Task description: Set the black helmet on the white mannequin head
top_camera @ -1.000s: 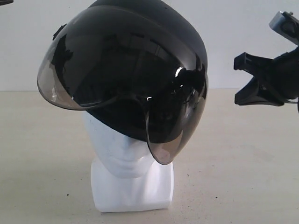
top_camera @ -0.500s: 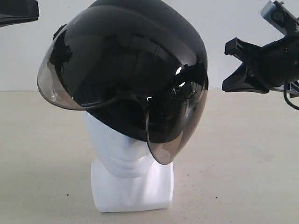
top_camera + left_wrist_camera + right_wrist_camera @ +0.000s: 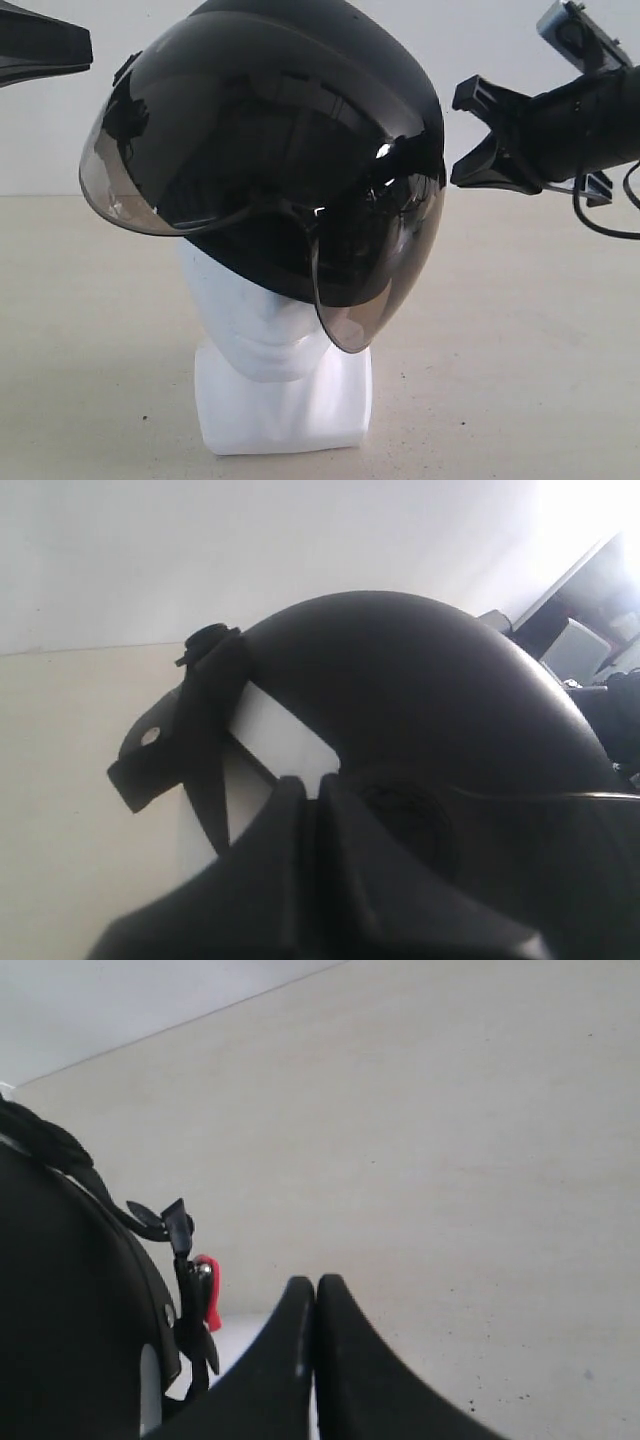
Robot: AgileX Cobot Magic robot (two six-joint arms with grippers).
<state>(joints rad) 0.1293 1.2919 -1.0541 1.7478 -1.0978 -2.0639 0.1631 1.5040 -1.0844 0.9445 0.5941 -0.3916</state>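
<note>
Claws first: left claw (image 3: pixel 308 786) has its two black fingers (image 3: pixel 270 860) pressed together along a thin seam, with nothing between them. Right claw (image 3: pixel 315 1286) is the same, pinched closed and empty. Both are smooth matte black plastic and flare wide toward the wrist. In the exterior view we see the right one in the air just beside the black helmet (image 3: pixel 300 80), level with its shell and not touching. The left one is a dark wedge at the upper left corner of that view, near the visor edge with a gap between.

Helmet sits on the white mannequin head (image 3: pixel 255 320), covering crown and brow, tilted so it hangs lower on the view's right. Shell is rounded, matte black. Its visor (image 3: pixel 190 140) is a smoky translucent bubble, glossy with reflections, grey and see-through at the rim. The visor's lower tip reaches down beside the neck on the view's right.

Below it we see the lower face, smooth matte white, on a blocky neck base (image 3: pixel 280 410). That stands on the surface (image 3: pixel 520 350), which is pale beige, matte and faintly speckled. Right wrist view shows a black strap clip (image 3: pixel 165 1222) and a small red tab (image 3: pixel 209 1298) at the helmet's edge. Plain white wall (image 3: pixel 470 40) behind.
</note>
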